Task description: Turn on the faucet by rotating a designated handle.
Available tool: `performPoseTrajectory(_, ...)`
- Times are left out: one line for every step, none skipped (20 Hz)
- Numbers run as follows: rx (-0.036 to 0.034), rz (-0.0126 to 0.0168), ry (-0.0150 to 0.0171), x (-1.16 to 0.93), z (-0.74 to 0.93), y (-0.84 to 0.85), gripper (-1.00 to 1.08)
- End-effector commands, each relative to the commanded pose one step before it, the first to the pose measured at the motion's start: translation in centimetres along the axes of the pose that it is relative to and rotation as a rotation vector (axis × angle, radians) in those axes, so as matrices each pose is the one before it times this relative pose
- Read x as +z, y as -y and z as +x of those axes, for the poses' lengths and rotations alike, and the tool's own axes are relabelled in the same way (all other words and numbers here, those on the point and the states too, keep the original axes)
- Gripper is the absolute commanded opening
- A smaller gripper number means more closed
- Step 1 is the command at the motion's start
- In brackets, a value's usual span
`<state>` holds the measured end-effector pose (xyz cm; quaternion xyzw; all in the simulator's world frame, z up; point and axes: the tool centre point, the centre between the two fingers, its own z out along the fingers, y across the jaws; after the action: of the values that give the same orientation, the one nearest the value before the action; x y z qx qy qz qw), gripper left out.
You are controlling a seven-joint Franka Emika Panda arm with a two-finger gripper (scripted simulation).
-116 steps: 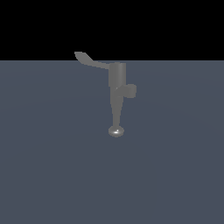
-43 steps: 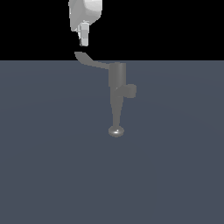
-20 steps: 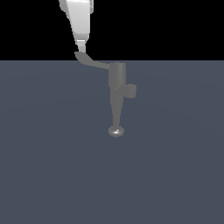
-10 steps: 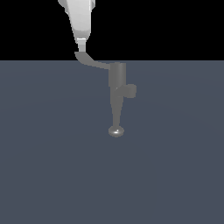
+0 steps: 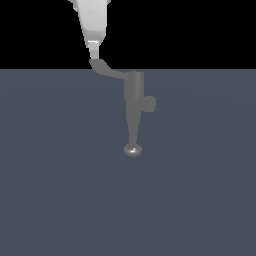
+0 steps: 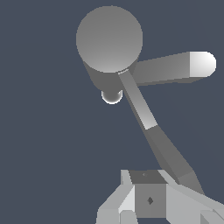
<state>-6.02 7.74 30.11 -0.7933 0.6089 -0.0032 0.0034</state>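
Gripper (image 5: 94,54) touches handle (image 5: 105,69) tip of faucet (image 5: 134,102).

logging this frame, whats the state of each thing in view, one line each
faucet: upright, cylinder body with its stem ending in a shiny base
handle: joined to the cylinder top, its tip at the gripper
spout: sticking out from the body, untouched
gripper: at the handle's tip; open or shut cannot be told

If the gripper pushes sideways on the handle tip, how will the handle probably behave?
The handle will probably swing rather than bend: it looks like one rigid bar joined to the top of the faucet. Its smooth grey surface may let the gripper slip off. The faucet itself seems fixed upright, so tipping is unlikely.
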Motion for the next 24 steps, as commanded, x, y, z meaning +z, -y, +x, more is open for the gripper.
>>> performPoseTrajectory(0.00239, -0.00946, 0.00099, 0.265, 0.104, -1.119, -1.0)
performPoseTrajectory(0.0, 0.0, 0.0, -0.001, 0.009, -0.318, -1.0)
performPoseTrajectory(0.00066, 0.00016, -0.00013, -0.01, 0.038, -0.327, -1.0)
performPoseTrajectory(0.0, 0.0, 0.0, -0.002, 0.009, -0.319, -1.0)
performPoseTrajectory(0.0, 0.0, 0.0, 0.0, 0.0, 0.0, -1.0)
performPoseTrajectory(-0.00207, 0.00939, -0.00068, -0.294, -0.083, 0.579, -1.0)
performPoseTrajectory(0.0, 0.0, 0.0, -0.009, 0.31, -0.348, -1.0)
performPoseTrajectory(0.00018, -0.00095, 0.00013, 0.039, 0.324, -0.322, -1.0)
performPoseTrajectory(0.00009, -0.00048, 0.00006, 0.015, 0.319, -0.337, -1.0)
performPoseTrajectory(0.0, 0.0, 0.0, -0.009, 0.314, -0.351, -1.0)
performPoseTrajectory(0.00019, -0.00095, 0.00012, 0.038, 0.328, -0.326, -1.0)
performPoseTrajectory(0.0, 0.0, 0.0, -0.009, 0.317, -0.354, -1.0)
performPoseTrajectory(0.00019, -0.00095, 0.00011, 0.037, 0.331, -0.328, -1.0)
performPoseTrajectory(0.0, 0.0, 0.0, -0.008, 0.32, -0.356, -1.0)
performPoseTrajectory(0.00017, -0.00082, 0.00009, 0.03, 0.331, -0.334, -1.0)
performPoseTrajectory(0.0001, -0.00048, 0.00005, 0.014, 0.328, -0.344, -1.0)
performPoseTrajectory(0.0001, -0.00048, 0.00004, 0.014, 0.33, -0.345, -1.0)
performPoseTrajectory(0.00011, -0.00048, 0.00004, 0.013, 0.331, -0.346, -1.0)
performPoseTrajectory(0.00011, -0.00047, 0.00004, 0.013, 0.332, -0.347, -1.0)
performPoseTrajectory(0.00011, -0.00047, 0.00003, 0.013, 0.334, -0.348, -1.0)
performPoseTrajectory(0.0, 0.0, 0.0, -0.009, 0.329, -0.362, -1.0)
performPoseTrajectory(0.00023, -0.00095, 0.00005, 0.033, 0.342, -0.337, -1.0)
performPoseTrajectory(0.0, 0.0, 0.0, -0.009, 0.332, -0.363, -1.0)
performPoseTrajectory(0.00025, -0.00094, 0.00002, 0.031, 0.346, -0.339, -1.0)
